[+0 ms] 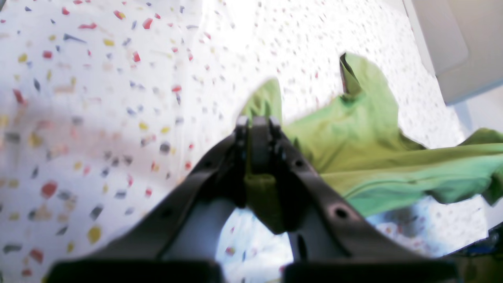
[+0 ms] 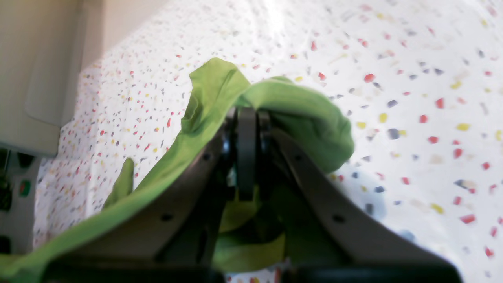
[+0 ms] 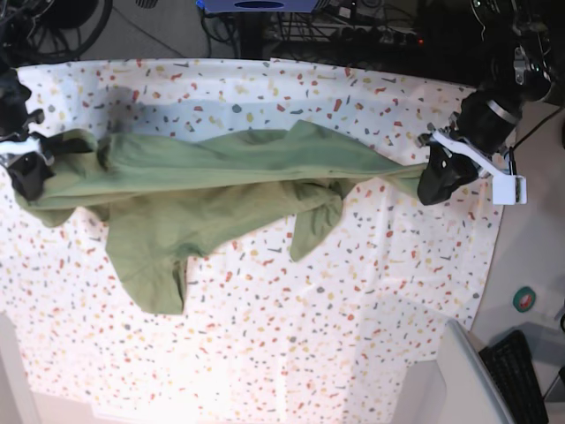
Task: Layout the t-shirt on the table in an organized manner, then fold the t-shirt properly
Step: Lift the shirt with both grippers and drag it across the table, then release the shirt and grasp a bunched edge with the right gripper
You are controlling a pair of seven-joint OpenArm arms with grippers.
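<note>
The green t-shirt (image 3: pixel 229 172) hangs stretched in a long band across the speckled table (image 3: pixel 291 336), its lower parts drooping onto the cloth. At the base view's right, my left gripper (image 3: pixel 430 184) is shut on one end of the t-shirt (image 1: pixel 353 133); in its wrist view green fabric is pinched between the fingers (image 1: pixel 257 125). On the opposite side, my right gripper (image 3: pixel 28 172) is shut on the other end, and the t-shirt (image 2: pixel 298 110) bunches over its fingertips (image 2: pixel 246 118).
A grey-white surface (image 3: pixel 450 380) lies at the table's bottom right corner, with a keyboard (image 3: pixel 521 375) beside it. Cables and dark equipment (image 3: pixel 353 22) sit beyond the far edge. A pale panel (image 2: pixel 43 70) borders the table in the right wrist view.
</note>
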